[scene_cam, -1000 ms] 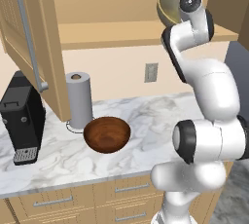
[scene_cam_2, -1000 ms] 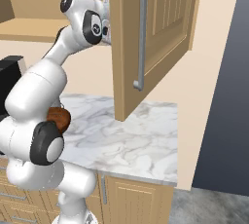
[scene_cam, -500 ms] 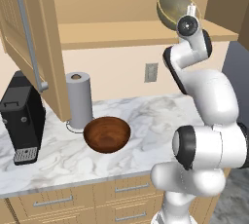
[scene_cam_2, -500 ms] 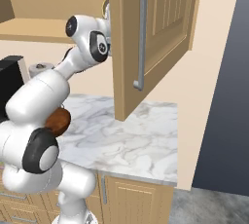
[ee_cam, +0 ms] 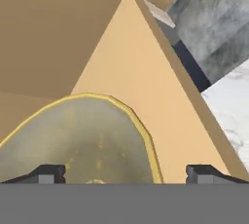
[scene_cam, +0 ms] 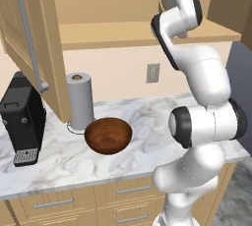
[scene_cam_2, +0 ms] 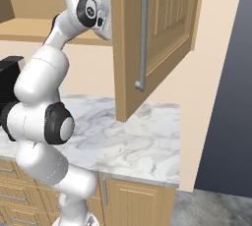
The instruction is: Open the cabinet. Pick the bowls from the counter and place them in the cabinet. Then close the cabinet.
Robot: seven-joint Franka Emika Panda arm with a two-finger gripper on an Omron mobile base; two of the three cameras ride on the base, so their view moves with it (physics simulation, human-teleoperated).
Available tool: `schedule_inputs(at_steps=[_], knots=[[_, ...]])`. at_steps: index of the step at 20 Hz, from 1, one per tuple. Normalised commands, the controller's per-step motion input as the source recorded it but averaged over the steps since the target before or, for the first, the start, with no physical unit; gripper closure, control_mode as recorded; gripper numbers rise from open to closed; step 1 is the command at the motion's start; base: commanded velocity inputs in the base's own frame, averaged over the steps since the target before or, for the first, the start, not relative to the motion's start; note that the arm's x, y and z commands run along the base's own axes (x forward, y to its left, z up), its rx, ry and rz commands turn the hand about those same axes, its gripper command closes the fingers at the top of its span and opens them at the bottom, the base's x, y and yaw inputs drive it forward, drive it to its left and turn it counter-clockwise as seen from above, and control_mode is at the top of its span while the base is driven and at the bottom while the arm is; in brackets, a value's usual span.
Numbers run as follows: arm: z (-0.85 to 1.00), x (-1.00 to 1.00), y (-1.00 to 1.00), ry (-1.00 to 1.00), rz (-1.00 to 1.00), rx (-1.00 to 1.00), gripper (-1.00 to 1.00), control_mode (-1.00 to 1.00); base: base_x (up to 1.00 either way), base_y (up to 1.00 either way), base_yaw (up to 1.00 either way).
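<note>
The jaws stand spread wide over the pale bowl (ee_cam: 82, 140), which sits on the shelf (scene_cam: 123, 33) inside the open cabinet (scene_cam_2: 162, 33). The brown bowl (scene_cam: 108, 135) rests on the counter (scene_cam: 147, 117) beside the paper towel roll (scene_cam: 79, 99).

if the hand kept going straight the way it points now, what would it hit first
Most likely the pale olive bowl, which lies right ahead of the open hand on the cabinet shelf. Past it comes the cabinet's inner wall, though depth is hard to judge.

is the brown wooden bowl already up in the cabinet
No, the brown bowl sits on the counter beside the paper towel roll.
</note>
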Motion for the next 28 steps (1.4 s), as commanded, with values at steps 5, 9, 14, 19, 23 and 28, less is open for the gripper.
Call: schedule_inputs(at_steps=[5, 9, 14, 19, 23, 28], knots=[[0.1, 0.51, 0.26, -0.04, 0.06, 0.0, -1.0, -1.0, 0.0, 0.0, 0.0], [-0.13, 0.42, 0.23, -0.02, 0.04, 0.0, -1.0, -1.0, 0.0, 0.0, 0.0], [-0.34, -0.26, 0.02, -0.15, 0.0, 0.04, -1.0, -1.0, 0.0, 0.0, 0.0], [0.0, -1.0, 0.0, -0.29, 0.0, 0.12, -1.0, -1.0, 0.0, 0.0, 0.0], [-0.38, -1.0, 0.0, -0.18, 0.0, 0.12, -1.0, -1.0, 0.0, 0.0, 0.0], [-1.0, -1.0, 0.0, -0.02, 0.0, 0.04, -1.0, -1.0, 0.0, 0.0, 0.0]])
